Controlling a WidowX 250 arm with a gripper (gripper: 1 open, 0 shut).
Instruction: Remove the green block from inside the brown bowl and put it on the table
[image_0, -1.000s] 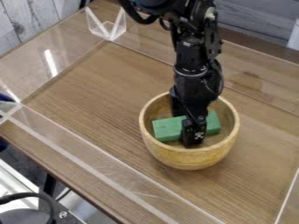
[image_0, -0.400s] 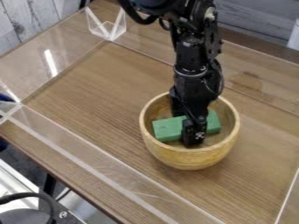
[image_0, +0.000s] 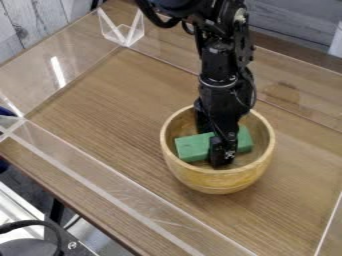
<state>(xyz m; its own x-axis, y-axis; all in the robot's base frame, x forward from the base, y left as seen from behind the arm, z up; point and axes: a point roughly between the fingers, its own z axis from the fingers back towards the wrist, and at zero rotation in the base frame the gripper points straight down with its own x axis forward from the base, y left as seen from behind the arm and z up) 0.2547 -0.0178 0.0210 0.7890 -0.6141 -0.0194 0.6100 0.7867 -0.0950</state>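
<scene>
Camera view: the black end effector (image_0: 223, 147) points straight down into the brown bowl (image_0: 218, 170), its fingers close together over the green block (image_0: 198, 147), one fingertip low in front of the block's middle. The block lies flat inside the bowl. The bowl sits on the counter (image_0: 107, 110) towards its right edge, between clear acrylic walls (image_0: 80, 190).

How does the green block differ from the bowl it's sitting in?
The block is solid green, flat and rectangular; the bowl is light-brown wood and round. The block is smaller, lying inside the bowl, which stands on the table. The gripper reaches down at the block, not the bowl's rim.
</scene>
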